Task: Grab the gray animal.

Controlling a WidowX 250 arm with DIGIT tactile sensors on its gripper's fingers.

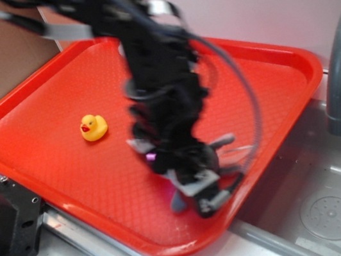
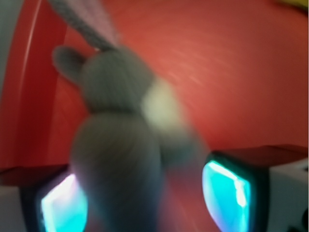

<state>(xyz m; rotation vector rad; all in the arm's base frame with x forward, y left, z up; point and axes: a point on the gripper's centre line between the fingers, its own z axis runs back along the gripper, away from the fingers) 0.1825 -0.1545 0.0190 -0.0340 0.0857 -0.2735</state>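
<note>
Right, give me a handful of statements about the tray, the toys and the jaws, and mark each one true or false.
1. The gray animal lies between the jaws in the wrist view. True.
2. The yellow duck is held by the gripper. False: it sits alone on the red tray, apart from the arm.
3. The tray rests partly over a sink. True.
4. The gripper hangs over the tray's far left corner. False: it is near the tray's front right edge.
5. The gray animal has a long ear. True.
6. The wrist view is sharp. False: it is blurred.
</note>
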